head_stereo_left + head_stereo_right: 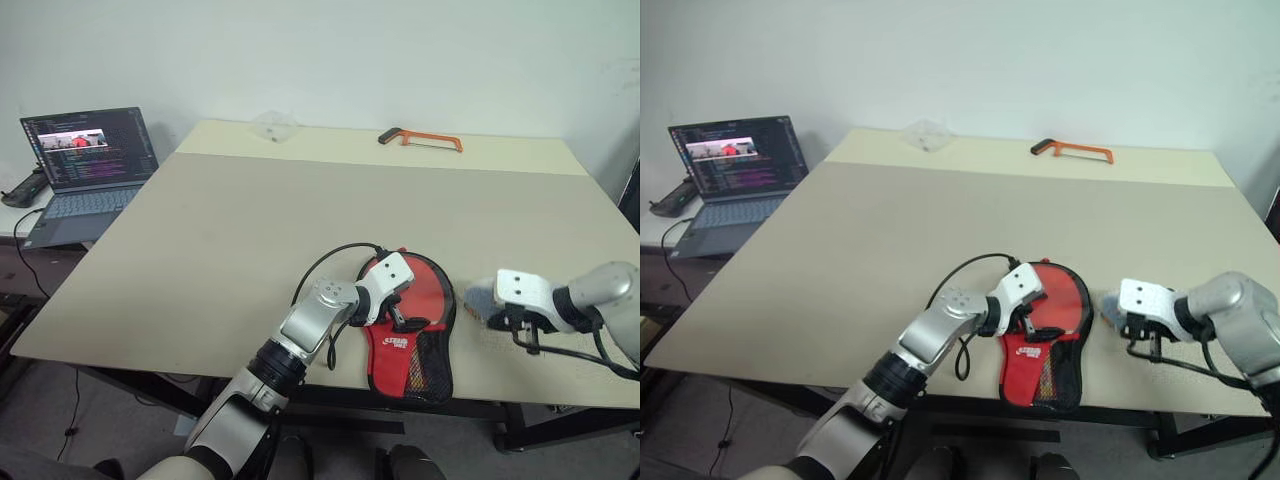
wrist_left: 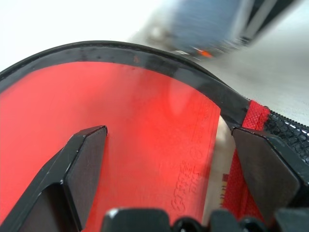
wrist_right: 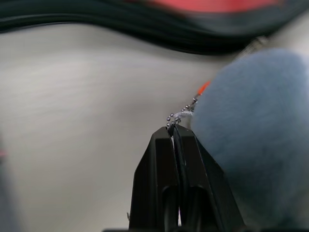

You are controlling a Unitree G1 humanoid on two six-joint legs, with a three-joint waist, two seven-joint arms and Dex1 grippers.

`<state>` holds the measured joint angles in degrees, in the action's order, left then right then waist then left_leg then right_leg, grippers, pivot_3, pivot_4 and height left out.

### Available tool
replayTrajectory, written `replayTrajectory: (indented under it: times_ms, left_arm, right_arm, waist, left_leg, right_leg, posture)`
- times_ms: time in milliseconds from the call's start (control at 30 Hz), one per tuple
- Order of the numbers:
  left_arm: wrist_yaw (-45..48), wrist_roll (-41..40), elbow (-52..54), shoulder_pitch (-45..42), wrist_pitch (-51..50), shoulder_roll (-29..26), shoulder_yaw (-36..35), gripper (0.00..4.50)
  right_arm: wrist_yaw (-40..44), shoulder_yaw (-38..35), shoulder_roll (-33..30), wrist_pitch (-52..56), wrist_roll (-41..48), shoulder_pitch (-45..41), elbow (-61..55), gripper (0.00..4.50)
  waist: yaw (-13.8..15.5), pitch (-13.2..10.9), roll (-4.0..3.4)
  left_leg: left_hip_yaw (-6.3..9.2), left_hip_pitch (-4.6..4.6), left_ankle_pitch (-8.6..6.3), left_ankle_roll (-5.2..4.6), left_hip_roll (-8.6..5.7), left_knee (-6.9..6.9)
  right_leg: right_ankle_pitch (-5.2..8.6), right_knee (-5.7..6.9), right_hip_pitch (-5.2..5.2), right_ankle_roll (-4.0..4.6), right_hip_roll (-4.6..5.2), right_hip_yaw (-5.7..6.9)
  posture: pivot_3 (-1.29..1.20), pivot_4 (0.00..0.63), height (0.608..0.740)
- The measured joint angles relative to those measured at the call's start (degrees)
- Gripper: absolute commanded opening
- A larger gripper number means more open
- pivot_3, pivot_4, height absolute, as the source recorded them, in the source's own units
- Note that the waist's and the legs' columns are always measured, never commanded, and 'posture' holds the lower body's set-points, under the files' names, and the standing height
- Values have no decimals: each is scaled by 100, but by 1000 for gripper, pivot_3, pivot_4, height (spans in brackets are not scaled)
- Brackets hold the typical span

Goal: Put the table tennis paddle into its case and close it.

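Left hand [image 1: 398,318], fingers apart, pins the case [image 1: 408,330] over the paddle [image 2: 120,140] at lower centre; right hand [image 3: 175,129] pinched on fluffy ball's chain [image 3: 179,115], likely zipping.

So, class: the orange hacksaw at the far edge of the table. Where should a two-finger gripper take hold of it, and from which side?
Grip the hacksaw on its long straight orange back bar, coming down from above with the fingers across it. It lies flat on the table, so the thin bar is easy to pinch; the dark handle looks bulkier.
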<state>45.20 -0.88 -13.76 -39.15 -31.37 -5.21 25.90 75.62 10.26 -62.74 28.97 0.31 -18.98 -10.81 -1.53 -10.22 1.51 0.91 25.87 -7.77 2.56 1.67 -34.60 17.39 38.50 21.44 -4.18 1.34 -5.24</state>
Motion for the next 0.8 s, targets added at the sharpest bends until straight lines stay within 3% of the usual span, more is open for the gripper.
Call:
replayTrajectory:
  times_ms: [533,800]
  left_arm:
    - [185,63,-213,-106,173,61,153,4500]
    - [262,104,-445,-230,296,104,193,4500]
  right_arm:
    - [361,-875,-604,-116,1430,2474,-2716,16]
    - [185,-879,-681,-181,1430,3300,-3366,16]
  waist:
    - [38,2,0]
    - [44,3,3]
  left_leg:
    - [27,2,-5,5,0,6]
    - [39,-1,-6,5,0,1]
  right_leg:
    - [2,-53,-24,2,4,32]
    - [1,-57,-18,1,5,45]
  posture:
    - [0,150,740]
    - [0,150,740]
